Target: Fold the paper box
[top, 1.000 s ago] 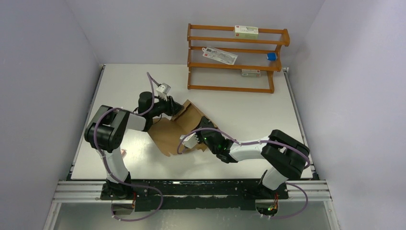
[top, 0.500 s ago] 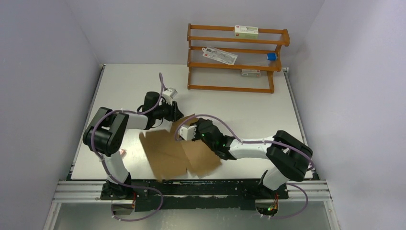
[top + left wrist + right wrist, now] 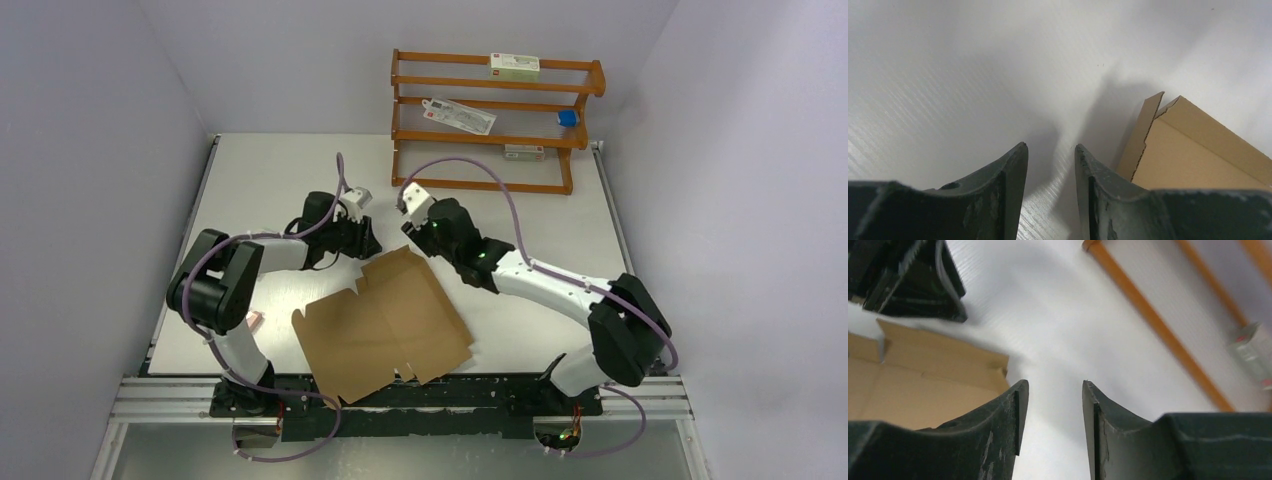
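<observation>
Paper box (image 3: 385,325) flat, unfolded, near the table's (image 3: 260,180) front edge, left gripper (image 3: 1050,152) just beside its far corner, jaws apart, empty, right gripper (image 3: 1053,390) parted too, holding nothing, wooden rack (image 3: 480,184) at the back.

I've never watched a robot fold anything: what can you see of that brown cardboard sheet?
The paper box is an unfolded sheet of brown corrugated cardboard, die-cut with flaps and tabs. It lies open and nearly flat on the white table, its near edge reaching the front rail. Neither the left hand nor the right hand grips it.
</observation>
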Controlling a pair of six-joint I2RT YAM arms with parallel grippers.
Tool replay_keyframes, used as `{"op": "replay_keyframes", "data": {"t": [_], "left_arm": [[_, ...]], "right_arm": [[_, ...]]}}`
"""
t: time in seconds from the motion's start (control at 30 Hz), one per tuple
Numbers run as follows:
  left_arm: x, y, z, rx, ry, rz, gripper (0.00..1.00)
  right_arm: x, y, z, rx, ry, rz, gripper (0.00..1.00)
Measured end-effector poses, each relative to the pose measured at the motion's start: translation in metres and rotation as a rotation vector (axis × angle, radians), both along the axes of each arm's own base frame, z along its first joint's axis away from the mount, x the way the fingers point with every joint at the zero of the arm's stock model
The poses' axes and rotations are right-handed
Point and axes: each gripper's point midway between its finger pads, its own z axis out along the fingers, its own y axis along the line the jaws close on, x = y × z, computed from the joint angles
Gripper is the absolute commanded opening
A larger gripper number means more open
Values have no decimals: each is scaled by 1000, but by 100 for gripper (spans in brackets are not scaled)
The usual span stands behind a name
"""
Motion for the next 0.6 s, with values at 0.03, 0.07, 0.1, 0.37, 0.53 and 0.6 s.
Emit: {"op": "replay_keyframes", "data": {"t": [0.03,0.07,0.1,0.37,0.53,0.6], "left_arm": [[1,0,3,-3,-2,6,46],[2,-1,5,-8,-3,12,46],[3,-1,7,-13,-3,15,47],[2,-3,11,-40,21,38,49],[0,-3,11,-39,28,39,49],[0,-3,10,-39,30,39,49]], "right_arm": [[-3,-5,-4,34,55,-24,48],[-6,-9,-8,54,101,-39,48],[-11,-14,-12,77,150,-58,48],[-49,-44,-60,206,510,-142,48],[-74,-38,-88,235,674,-125,46],[-79,-37,-98,234,719,-125,44]]}}
